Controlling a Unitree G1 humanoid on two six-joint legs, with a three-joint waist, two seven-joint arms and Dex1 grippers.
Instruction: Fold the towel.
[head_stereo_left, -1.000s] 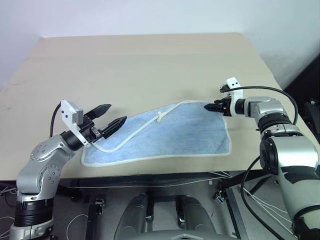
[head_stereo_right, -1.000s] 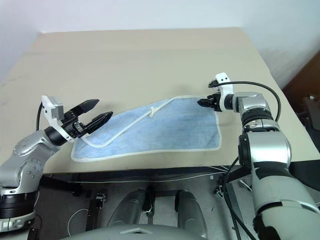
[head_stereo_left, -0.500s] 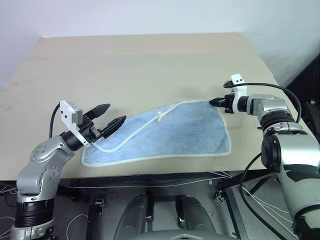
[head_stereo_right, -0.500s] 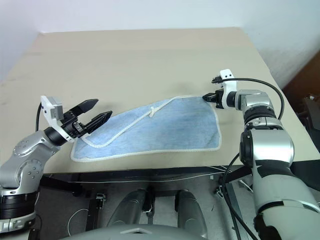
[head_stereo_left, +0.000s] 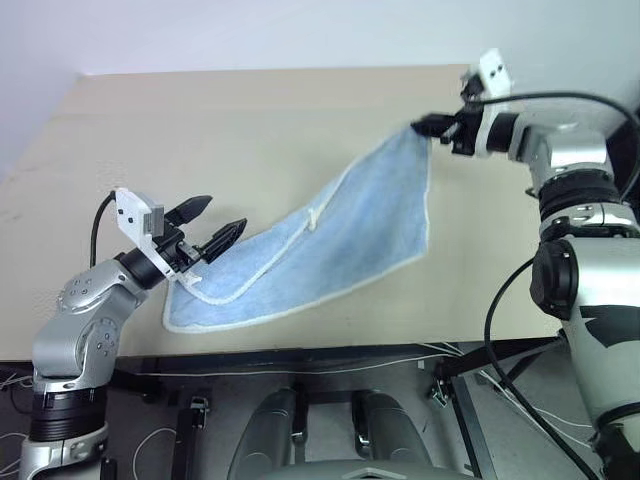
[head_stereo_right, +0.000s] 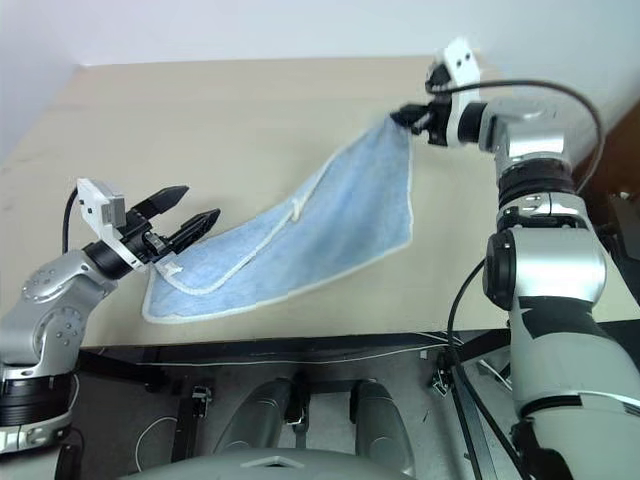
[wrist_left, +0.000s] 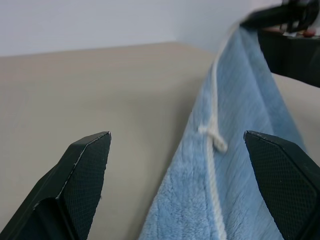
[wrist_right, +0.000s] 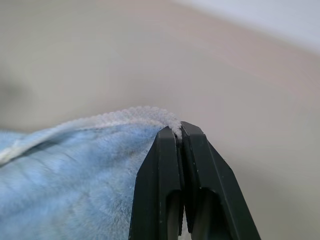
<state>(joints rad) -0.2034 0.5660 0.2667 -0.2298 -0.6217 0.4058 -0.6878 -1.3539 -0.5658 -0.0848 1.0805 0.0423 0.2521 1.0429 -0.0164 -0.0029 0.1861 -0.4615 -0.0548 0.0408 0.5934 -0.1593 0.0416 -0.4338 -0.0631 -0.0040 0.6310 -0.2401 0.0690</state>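
The light blue terry towel (head_stereo_left: 340, 235) with cream stitched edging slopes up off the beige tabletop (head_stereo_left: 250, 130), one corner pinched in the closed right hand (head_stereo_left: 424, 127), its near end apparently lying flat beside the wide-open, empty left hand (head_stereo_left: 213, 222).

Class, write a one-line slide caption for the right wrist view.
Right claw shut on the cream-edged corner of the light blue towel, above the tan table.

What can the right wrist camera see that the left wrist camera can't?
Right wrist view: the right pincer shut tight on the towel's white edge, pinching one corner.

Left wrist view: the left pincer wide open, holding nothing, and a little white loop on the towel's edging.

Both: the blue towel and the tan table.
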